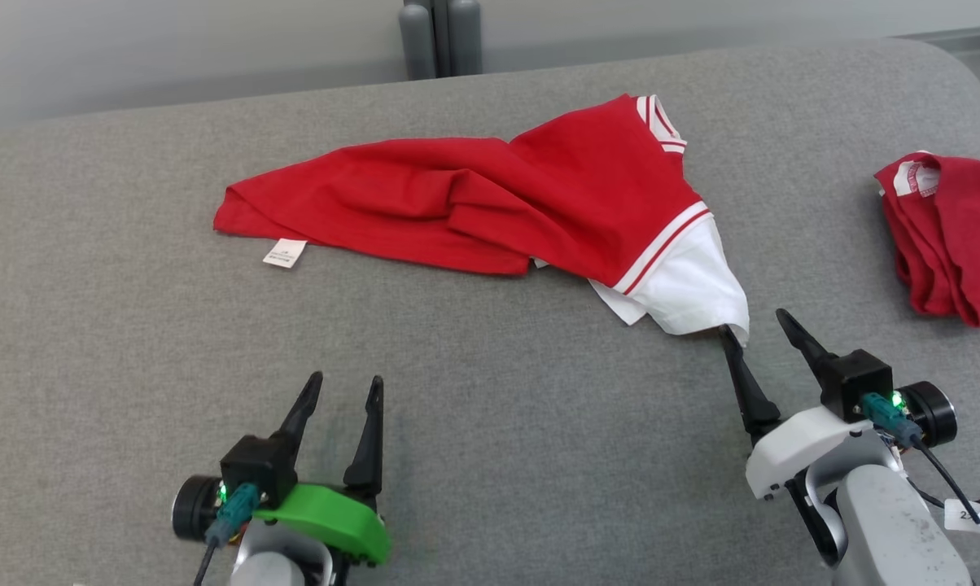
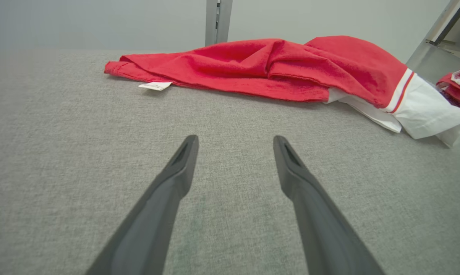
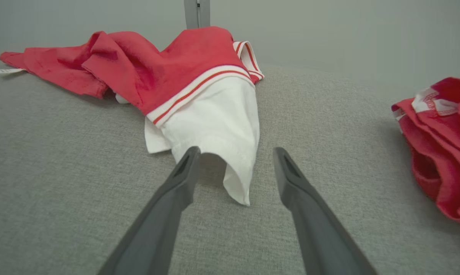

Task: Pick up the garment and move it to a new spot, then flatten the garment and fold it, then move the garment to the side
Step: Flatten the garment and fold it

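A red garment (image 1: 490,199) with a white sleeve and red-and-white striped trim lies crumpled across the grey table (image 1: 132,325); a small white tag sticks out at its left end. It also lies ahead in the left wrist view (image 2: 260,67) and the right wrist view (image 3: 146,72). My right gripper (image 1: 754,321) stands open at the tip of the white sleeve (image 3: 222,126), whose drooping corner hangs between the two fingers. My left gripper (image 1: 347,387) is open near the table's front, well short of the garment, with nothing between its fingers (image 2: 234,141).
A second red garment (image 1: 950,236), folded in a bundle, lies at the table's right edge, right of my right gripper; the right wrist view has it too (image 3: 440,145). A grey post (image 1: 441,37) stands behind the table's far edge.
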Robot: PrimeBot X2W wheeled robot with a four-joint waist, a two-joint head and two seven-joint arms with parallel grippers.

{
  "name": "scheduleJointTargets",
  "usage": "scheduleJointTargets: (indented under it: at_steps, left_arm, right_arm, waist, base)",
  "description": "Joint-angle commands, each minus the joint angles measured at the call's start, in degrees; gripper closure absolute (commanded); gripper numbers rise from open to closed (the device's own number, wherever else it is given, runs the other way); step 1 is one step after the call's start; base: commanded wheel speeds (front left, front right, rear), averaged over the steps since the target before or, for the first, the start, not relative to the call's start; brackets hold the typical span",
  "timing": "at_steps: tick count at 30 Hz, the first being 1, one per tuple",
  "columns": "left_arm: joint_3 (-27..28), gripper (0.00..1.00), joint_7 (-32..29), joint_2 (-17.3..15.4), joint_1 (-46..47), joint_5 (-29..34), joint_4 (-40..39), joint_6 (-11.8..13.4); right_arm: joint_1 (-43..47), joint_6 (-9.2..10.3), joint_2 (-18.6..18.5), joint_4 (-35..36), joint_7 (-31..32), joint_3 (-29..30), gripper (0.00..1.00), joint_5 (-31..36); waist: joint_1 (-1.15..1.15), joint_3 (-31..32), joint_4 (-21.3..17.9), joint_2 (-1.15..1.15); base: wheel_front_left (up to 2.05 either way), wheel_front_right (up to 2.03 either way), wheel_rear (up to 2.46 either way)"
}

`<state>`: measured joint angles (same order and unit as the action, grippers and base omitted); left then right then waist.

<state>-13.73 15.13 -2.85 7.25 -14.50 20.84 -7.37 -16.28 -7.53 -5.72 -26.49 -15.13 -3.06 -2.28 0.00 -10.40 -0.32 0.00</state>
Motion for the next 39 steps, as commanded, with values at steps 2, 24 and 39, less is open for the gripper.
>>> scheduleJointTargets:
  at_steps: [2,24,39]
  left_arm:
    - [-1.8,0.00,0.0,-0.2,3.3,-0.5,-0.2,-0.2]
    - [-16.7,0.00,0.0,-4.4,28.9,0.5,13.7,-0.1]
    - [-12.3,1.00,-0.2,-3.1,29.7,2.6,20.8,0.2]
  right_arm:
    - [-0.1,0.09,0.7,1.9,0.0,1.2,0.00,0.4]
    - [-8.1,0.09,2.7,11.4,0.0,-3.0,0.00,-5.2]
    - [-7.6,0.09,2.7,11.4,0.0,-1.2,0.00,-6.1]
  waist:
    - [0.00,-2.6,-1.3,0.00]
    - [0.00,-16.9,-11.6,0.00]
    - [0.00,-15.8,-11.4,0.00]
  base:
    - [0.00,0.00,0.00]
    - [0.00,0.00,0.00]
    - [0.00,0.00,0.00]
